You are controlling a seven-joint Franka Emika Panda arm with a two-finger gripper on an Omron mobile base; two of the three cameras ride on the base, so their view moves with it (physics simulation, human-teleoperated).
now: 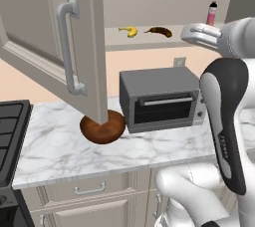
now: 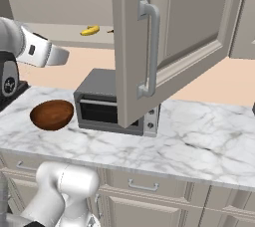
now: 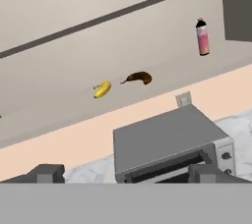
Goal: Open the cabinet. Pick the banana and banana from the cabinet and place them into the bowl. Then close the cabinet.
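The cabinet stands open: its left door (image 1: 74,47) swings out over the counter, and its right door (image 2: 164,47) does the same in the right base view. On its shelf (image 3: 54,100) lie the yellow banana (image 1: 129,31) (image 2: 90,31) (image 3: 102,89) and, to its right, the dark brown banana (image 1: 160,31) (image 3: 138,77). The bowl (image 1: 103,127) (image 2: 52,114) sits on the counter left of the oven, partly behind the left door's lower corner. My gripper (image 1: 185,34) (image 2: 65,56) (image 3: 125,174) hangs open and empty in front of the shelf, short of the bananas, at about their height.
A grey box oven (image 1: 162,99) (image 3: 167,144) stands on the marble counter (image 1: 60,151) below the shelf. A pink bottle with a black cap (image 1: 211,13) (image 3: 202,37) stands at the shelf's right end. A black stovetop (image 1: 10,131) lies at the far left.
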